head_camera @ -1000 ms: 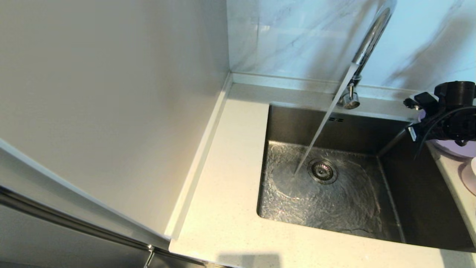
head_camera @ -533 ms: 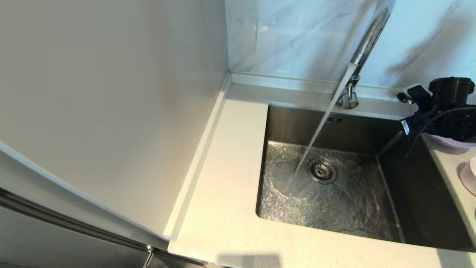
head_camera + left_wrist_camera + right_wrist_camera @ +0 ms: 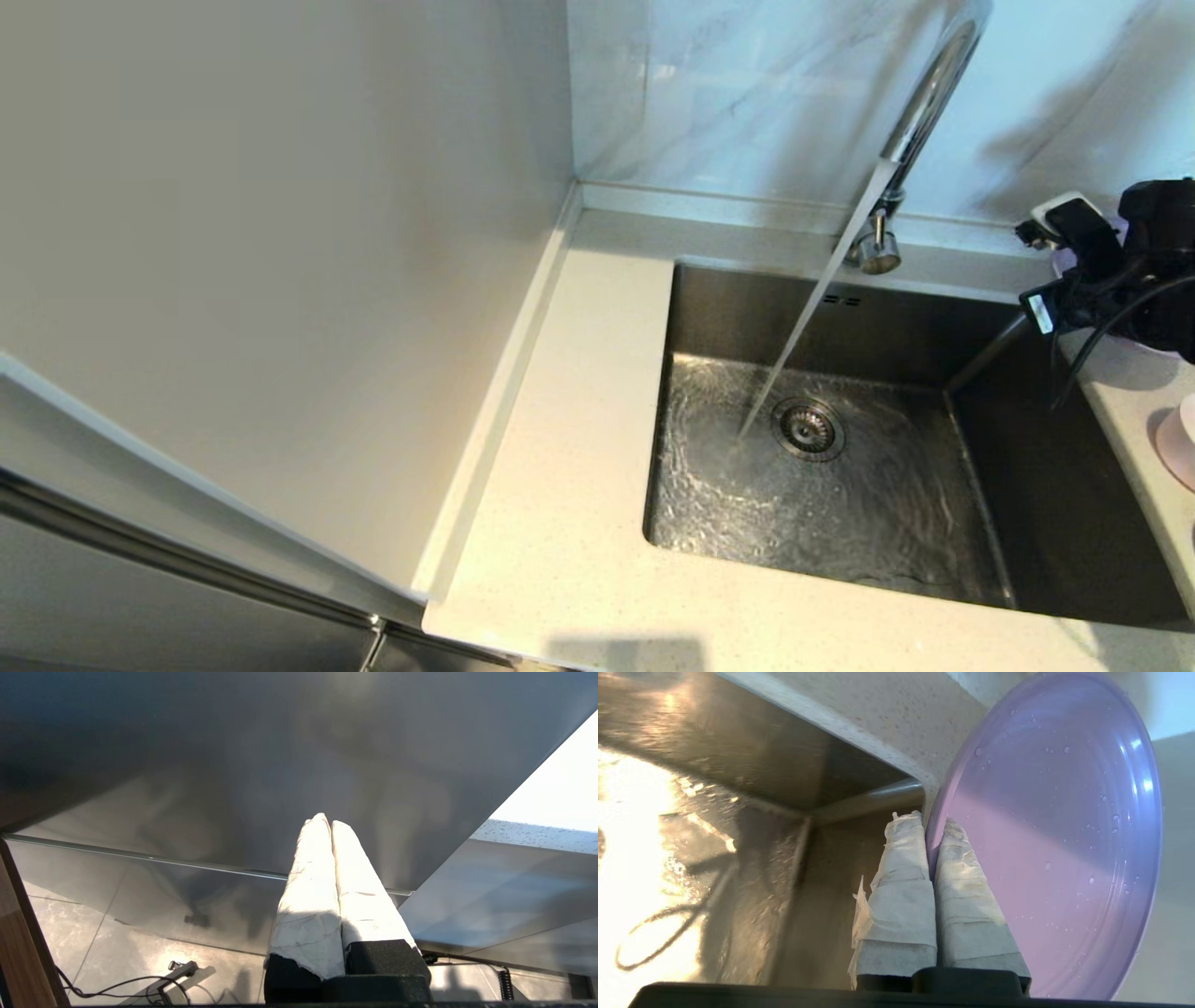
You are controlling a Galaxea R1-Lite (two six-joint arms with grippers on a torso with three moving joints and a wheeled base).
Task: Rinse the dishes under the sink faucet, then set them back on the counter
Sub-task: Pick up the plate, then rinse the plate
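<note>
Water runs from the chrome faucet (image 3: 920, 112) into the steel sink (image 3: 840, 317), landing just left of the drain strainer (image 3: 808, 428). My right gripper (image 3: 931, 823) is shut on the rim of the lavender plate (image 3: 1055, 835), which is held on edge and dotted with droplets, beside the sink's far right corner. In the head view the right arm (image 3: 1153, 271) hangs over the counter strip right of the sink and hides most of the plate. A pale pink cup (image 3: 1178, 453) stands on that strip. The white bowl is out of view. My left gripper (image 3: 325, 820) is shut and empty.
The off-white counter (image 3: 569, 448) runs along the sink's left and front sides. A plain wall panel (image 3: 280, 280) rises on the left and a marbled backsplash (image 3: 747, 93) behind the faucet. The left arm is parked low in front of a grey cabinet face (image 3: 280, 765).
My right arm has carried the plate to the right and a little up, off the sink's corner toward the right counter strip. Water keeps running. The left arm has not moved.
</note>
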